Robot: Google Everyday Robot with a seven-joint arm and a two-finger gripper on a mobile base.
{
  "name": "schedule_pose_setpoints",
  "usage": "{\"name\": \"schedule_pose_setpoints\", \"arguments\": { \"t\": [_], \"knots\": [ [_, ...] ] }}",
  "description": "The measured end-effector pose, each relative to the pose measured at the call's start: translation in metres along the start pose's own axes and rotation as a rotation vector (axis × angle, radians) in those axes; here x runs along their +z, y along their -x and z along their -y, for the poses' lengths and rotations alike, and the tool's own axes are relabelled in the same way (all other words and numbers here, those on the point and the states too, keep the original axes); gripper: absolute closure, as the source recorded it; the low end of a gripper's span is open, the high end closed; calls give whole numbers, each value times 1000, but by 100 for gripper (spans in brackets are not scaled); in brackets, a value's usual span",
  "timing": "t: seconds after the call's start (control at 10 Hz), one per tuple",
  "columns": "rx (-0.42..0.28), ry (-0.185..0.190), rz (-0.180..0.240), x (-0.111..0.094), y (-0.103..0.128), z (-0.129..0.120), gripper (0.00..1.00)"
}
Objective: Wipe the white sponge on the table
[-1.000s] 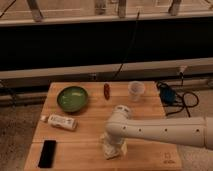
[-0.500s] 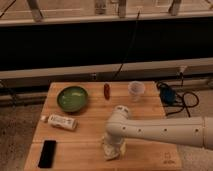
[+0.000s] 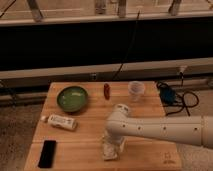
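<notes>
The table (image 3: 85, 137) is a light-brown wooden top. The white sponge (image 3: 108, 152) lies near its front edge, a little right of the middle, and is mostly covered. My white arm reaches in from the right and bends down. The gripper (image 3: 113, 146) points straight down onto the sponge and looks to be touching it.
A green bowl (image 3: 72, 98) sits at the back left, with a small red object (image 3: 106, 90) and a clear plastic cup (image 3: 136, 90) to its right. A white tube (image 3: 60, 121) and a black phone (image 3: 47, 153) lie on the left. Dark cables (image 3: 173, 97) hang off the back right corner.
The arm has hardly moved; the gripper stays down on the sponge at the same spot.
</notes>
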Motion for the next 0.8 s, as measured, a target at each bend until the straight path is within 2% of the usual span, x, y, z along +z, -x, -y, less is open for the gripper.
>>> {"name": "schedule_pose_setpoints", "arguments": {
  "t": [0.2, 0.3, 0.5, 0.7, 0.8],
  "knots": [
    [0, 2, 1, 2, 1, -1, 58],
    [3, -4, 4, 1, 0, 2, 65],
    [43, -11, 8, -4, -14, 5, 87],
    [77, -16, 10, -7, -24, -2, 100],
    [93, -19, 10, -8, -25, -3, 100]
  ]
}}
